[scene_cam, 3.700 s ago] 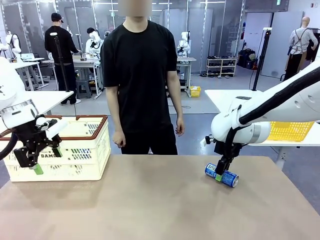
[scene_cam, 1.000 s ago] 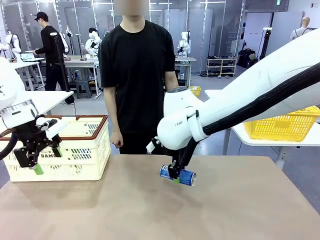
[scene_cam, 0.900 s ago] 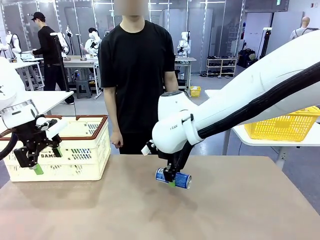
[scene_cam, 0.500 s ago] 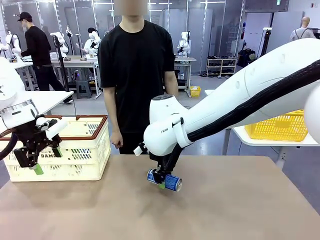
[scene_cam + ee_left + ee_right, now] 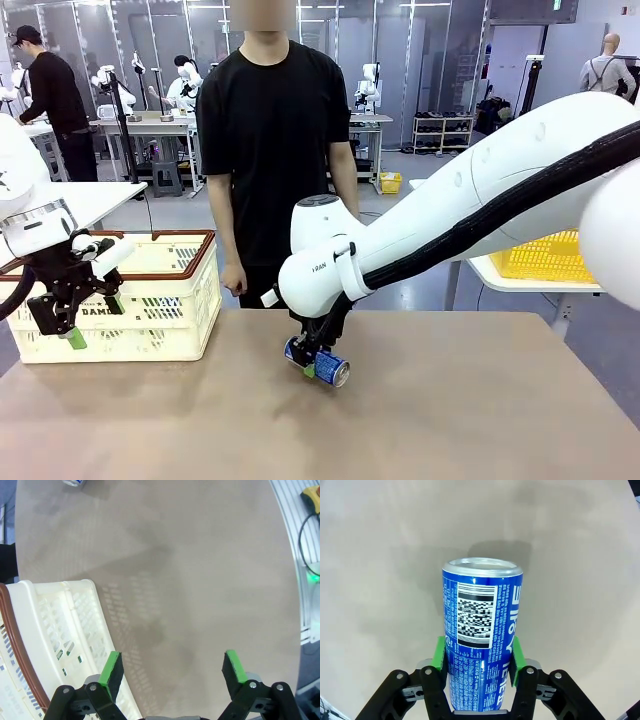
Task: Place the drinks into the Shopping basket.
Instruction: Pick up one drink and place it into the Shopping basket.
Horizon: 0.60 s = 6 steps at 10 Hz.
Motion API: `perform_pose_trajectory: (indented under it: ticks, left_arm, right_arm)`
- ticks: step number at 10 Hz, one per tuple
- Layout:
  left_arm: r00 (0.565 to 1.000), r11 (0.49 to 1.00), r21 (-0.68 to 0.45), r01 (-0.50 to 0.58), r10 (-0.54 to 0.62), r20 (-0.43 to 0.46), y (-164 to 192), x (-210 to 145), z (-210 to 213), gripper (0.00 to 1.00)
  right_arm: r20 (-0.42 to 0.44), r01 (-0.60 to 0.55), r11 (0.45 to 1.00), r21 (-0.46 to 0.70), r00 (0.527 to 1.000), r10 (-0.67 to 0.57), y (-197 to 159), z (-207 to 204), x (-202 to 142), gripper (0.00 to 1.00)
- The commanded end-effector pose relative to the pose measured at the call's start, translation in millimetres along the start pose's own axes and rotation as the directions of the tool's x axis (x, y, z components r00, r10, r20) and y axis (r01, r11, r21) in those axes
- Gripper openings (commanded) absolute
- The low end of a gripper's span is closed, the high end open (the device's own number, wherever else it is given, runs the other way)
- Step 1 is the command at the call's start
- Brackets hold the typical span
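Note:
A blue drink can (image 5: 318,362) with white lettering hangs on its side just above the middle of the table, and my right gripper (image 5: 311,361) is shut on it. In the right wrist view the can (image 5: 481,630) sits between the green pads (image 5: 439,652), silver end pointing away. The cream-white Shopping basket (image 5: 160,300) with a dark brown rim stands at the table's far left. My left gripper (image 5: 70,325) hangs open in front of the basket's left part, holding nothing. The left wrist view has its green fingertips (image 5: 111,665) wide apart over the basket wall (image 5: 60,635) and the bare tabletop.
A person in a black shirt (image 5: 275,130) stands at the far edge, arms at the sides, one hand (image 5: 235,278) near the basket's right end. A bright yellow mesh basket (image 5: 545,255) sits on another table at the right. The tabletop (image 5: 470,410) is bare to the right and front.
My right arm has carried the blue can leftward across the table, toward the basket. The left gripper has stayed where it was, open.

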State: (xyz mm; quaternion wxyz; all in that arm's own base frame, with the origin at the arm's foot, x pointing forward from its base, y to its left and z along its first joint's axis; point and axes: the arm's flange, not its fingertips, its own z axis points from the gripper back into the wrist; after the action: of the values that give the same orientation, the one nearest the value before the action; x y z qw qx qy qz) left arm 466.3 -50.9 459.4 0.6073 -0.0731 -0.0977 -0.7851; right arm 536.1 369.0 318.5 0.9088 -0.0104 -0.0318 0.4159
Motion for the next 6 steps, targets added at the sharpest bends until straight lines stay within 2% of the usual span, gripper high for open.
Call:
perform_pose_trajectory:
  ticks: [1,6]
  left_arm:
    - [1.000,1.000,0.004,-0.002,0.002,-0.001,-1.0,-0.5,0.9,1.00]
    - [1.000,1.000,0.004,-0.002,0.002,-0.001,-1.0,-0.5,0.9,1.00]
  right_arm:
    - [0.012,0.030,0.999,-0.030,0.999,-0.030,0.9,-7.5,7.6,0.02]
    - [0.017,0.011,1.000,-0.016,1.000,-0.010,3.0,-15.3,8.8,0.02]
